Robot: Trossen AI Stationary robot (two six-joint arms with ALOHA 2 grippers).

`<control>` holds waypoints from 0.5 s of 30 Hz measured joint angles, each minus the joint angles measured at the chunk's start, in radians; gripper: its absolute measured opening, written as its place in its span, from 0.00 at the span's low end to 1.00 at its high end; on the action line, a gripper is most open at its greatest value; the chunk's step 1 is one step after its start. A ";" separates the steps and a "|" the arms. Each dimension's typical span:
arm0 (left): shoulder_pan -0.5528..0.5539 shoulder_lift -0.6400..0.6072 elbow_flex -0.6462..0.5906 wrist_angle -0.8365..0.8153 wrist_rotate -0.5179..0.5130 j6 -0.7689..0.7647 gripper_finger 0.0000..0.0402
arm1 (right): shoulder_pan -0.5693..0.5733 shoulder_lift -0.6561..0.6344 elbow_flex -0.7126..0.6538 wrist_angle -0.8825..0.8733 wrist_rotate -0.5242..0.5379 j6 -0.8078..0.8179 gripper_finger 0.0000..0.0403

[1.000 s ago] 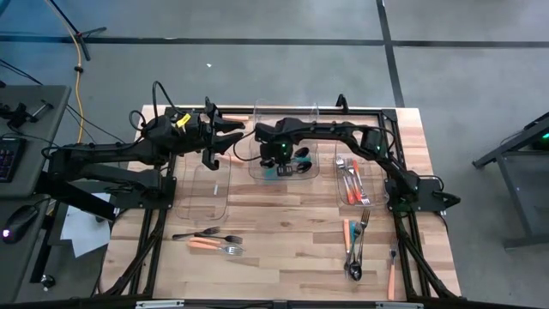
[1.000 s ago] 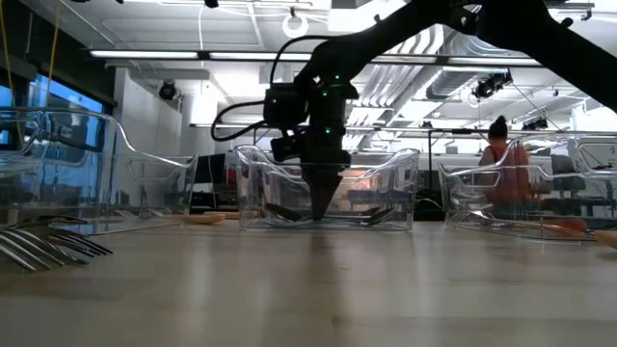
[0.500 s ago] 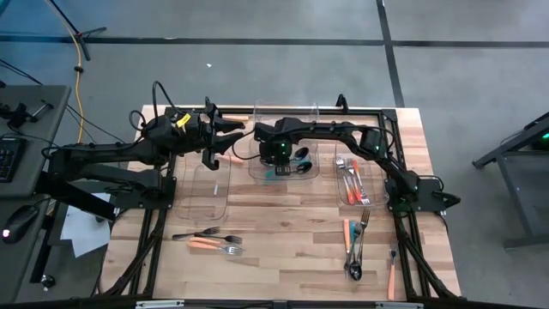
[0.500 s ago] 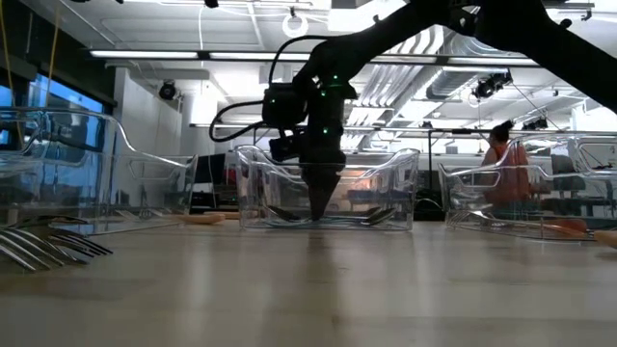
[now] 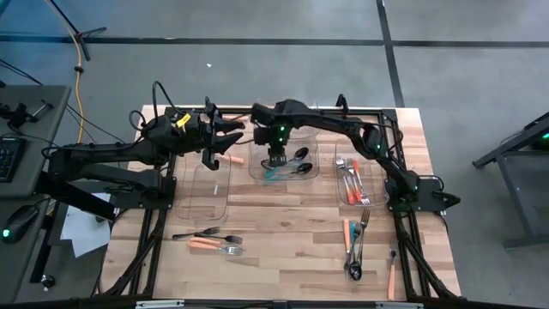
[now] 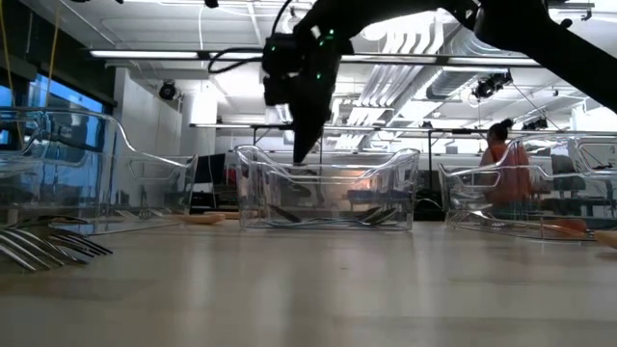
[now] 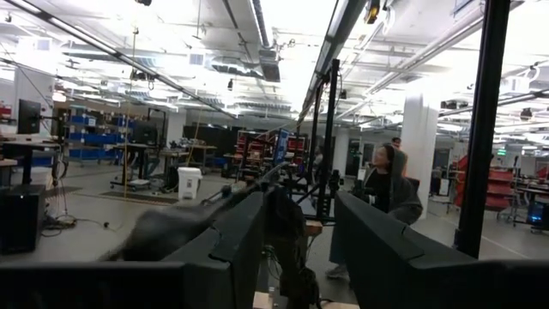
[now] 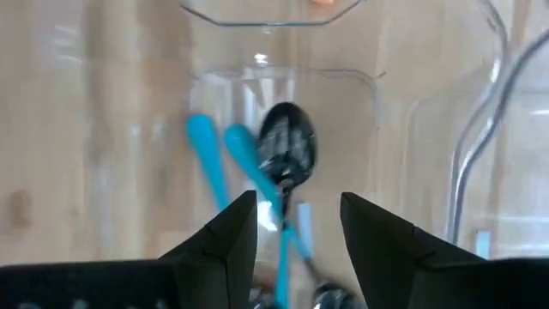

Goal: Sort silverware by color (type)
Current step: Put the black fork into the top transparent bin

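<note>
The silverware lies in several places. Teal-handled spoons [image 8: 257, 163] lie flat on the floor of the middle clear bin [image 5: 283, 167]. Orange-handled forks [image 5: 352, 180] lie in the right bin. Loose pieces lie on the wood near left [image 5: 210, 240] and near right [image 5: 353, 245]. My right gripper [image 8: 298, 206] hangs open above the middle bin [image 6: 323, 198], pointing steeply down, with nothing between its fingers. My left gripper [image 5: 233, 133] stands open and raised over the table's far left, pointing toward the right arm, and holds nothing.
A clear left bin [image 5: 206, 184] stands below my left gripper. A single orange-handled piece [image 5: 392, 275] lies near the front right corner. An orange piece [image 5: 232, 159] lies between the left and middle bins. Bare wood [image 5: 283, 232] lies in the middle front. A person [image 6: 501, 173] stands far behind the table.
My right gripper has opened and risen straight up to about the rim of the middle bin. The teal-handled spoons stay lying on the bin's floor.
</note>
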 joint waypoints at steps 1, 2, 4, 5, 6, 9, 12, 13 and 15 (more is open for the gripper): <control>0.000 0.000 0.000 -0.003 0.000 0.000 0.33 | -0.004 -0.011 0.003 -0.008 -0.020 0.003 0.38; 0.000 0.000 0.000 -0.006 0.000 0.000 0.33 | -0.005 -0.027 0.003 -0.015 -0.035 0.006 0.38; 0.000 0.000 0.000 -0.008 0.000 0.000 0.33 | -0.008 -0.074 -0.027 -0.016 -0.050 0.005 0.38; 0.000 0.000 0.000 -0.008 0.000 0.000 0.33 | -0.007 -0.101 -0.048 -0.013 -0.054 0.005 0.38; 0.000 0.000 0.000 -0.008 0.000 0.000 0.33 | -0.006 -0.132 -0.074 -0.001 -0.061 0.004 0.38; 0.000 0.000 0.000 -0.015 0.000 0.000 0.33 | -0.005 -0.242 -0.192 0.063 -0.072 0.015 0.38; 0.000 0.000 0.000 -0.036 -0.001 0.000 0.33 | -0.006 -0.386 -0.369 0.185 -0.075 0.063 0.38; 0.000 0.000 0.000 -0.046 -0.001 0.000 0.33 | -0.006 -0.438 -0.439 0.241 -0.074 0.092 0.38; 0.000 0.000 0.000 -0.066 -0.002 0.000 0.33 | -0.006 -0.549 -0.591 0.361 -0.067 0.163 0.38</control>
